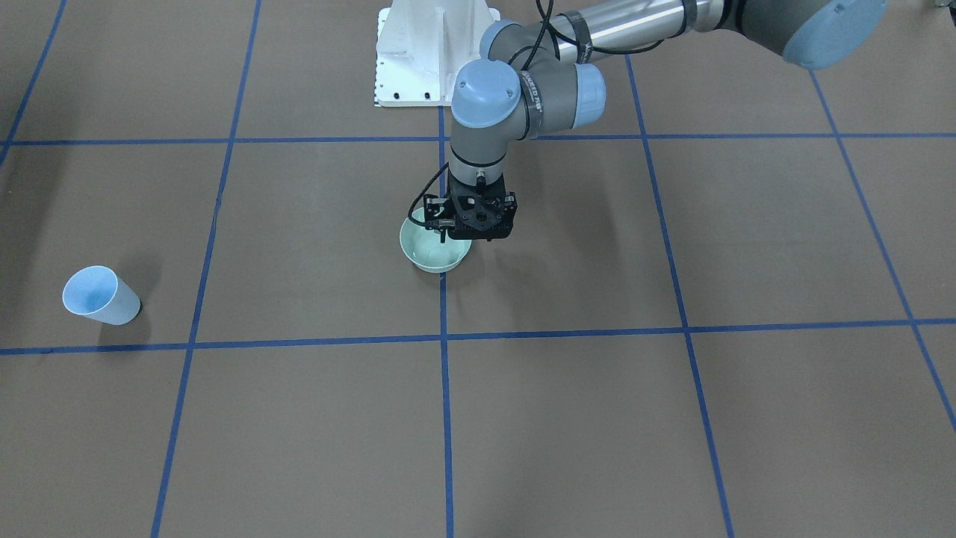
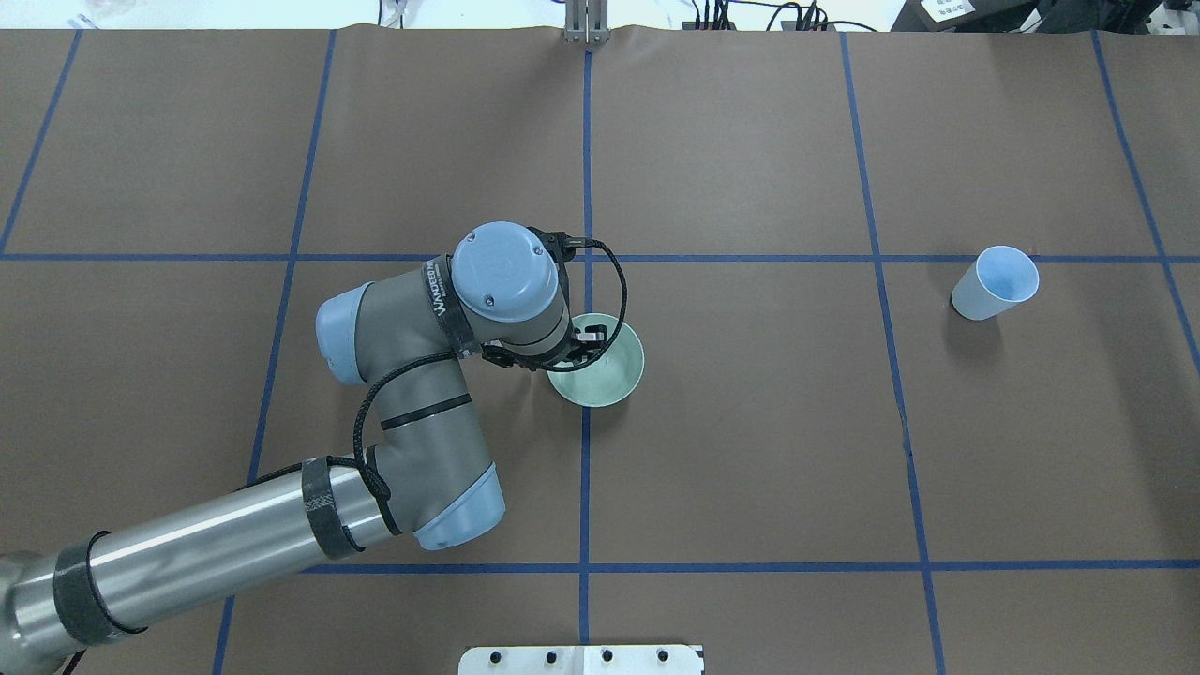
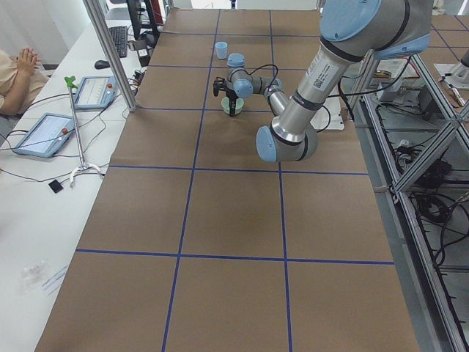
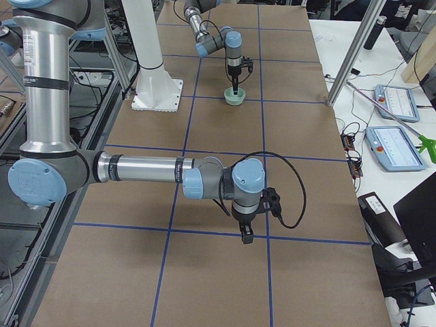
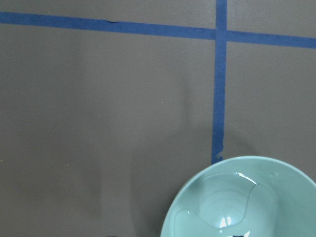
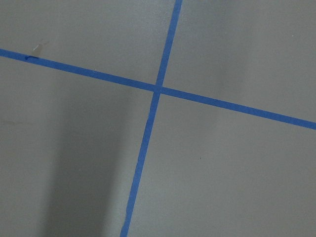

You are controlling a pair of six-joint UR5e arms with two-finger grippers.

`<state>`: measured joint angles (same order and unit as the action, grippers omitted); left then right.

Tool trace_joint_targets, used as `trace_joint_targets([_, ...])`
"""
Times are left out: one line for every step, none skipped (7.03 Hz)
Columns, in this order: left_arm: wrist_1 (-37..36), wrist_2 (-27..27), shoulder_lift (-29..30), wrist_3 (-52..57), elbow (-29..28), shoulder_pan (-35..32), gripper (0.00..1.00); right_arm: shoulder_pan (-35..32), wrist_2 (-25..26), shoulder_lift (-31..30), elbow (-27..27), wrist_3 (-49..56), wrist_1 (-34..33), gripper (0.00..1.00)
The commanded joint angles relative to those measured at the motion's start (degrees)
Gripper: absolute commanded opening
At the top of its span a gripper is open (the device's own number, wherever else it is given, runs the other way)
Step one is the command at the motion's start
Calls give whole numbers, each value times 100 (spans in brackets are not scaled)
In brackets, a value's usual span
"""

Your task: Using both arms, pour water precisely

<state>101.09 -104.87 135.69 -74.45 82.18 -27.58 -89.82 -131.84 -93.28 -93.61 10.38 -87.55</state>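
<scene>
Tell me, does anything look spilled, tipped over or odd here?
Nothing stands out. The green bowl sits level with a little water inside and no puddle around it. The blue cup stands upright far off, and the left gripper is at the bowl's rim.

Overhead and front views look steeply down on the desk [image 2: 750, 422] from opposite sides, sharing the green bowl [image 2: 607, 377]. Side views look lengthwise from each end; wrist cameras face down, close.
</scene>
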Motion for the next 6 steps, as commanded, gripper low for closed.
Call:
trace_joint_targets([78,-24,1,18,25,-19,0,0,0,12,0,8,1,100])
trace_joint_targets([52,-42,1,88,165,-45,0,0,0,12,0,8,1,100])
trace_joint_targets([25,-42,1,289,297,-72,0,0,0,3,0,8,1,100])
trace_joint_targets([8,-60,-8,308,455,-115,0,0,0,-6,0,17,1,100])
trace_joint_targets([-27,-182,-278,604,796,-203,0,0,9,-14,9,17,1,100])
trace_joint_targets([-45,-601,-768,1051,1208,-508,0,0,9,-32,18,17,-8,100])
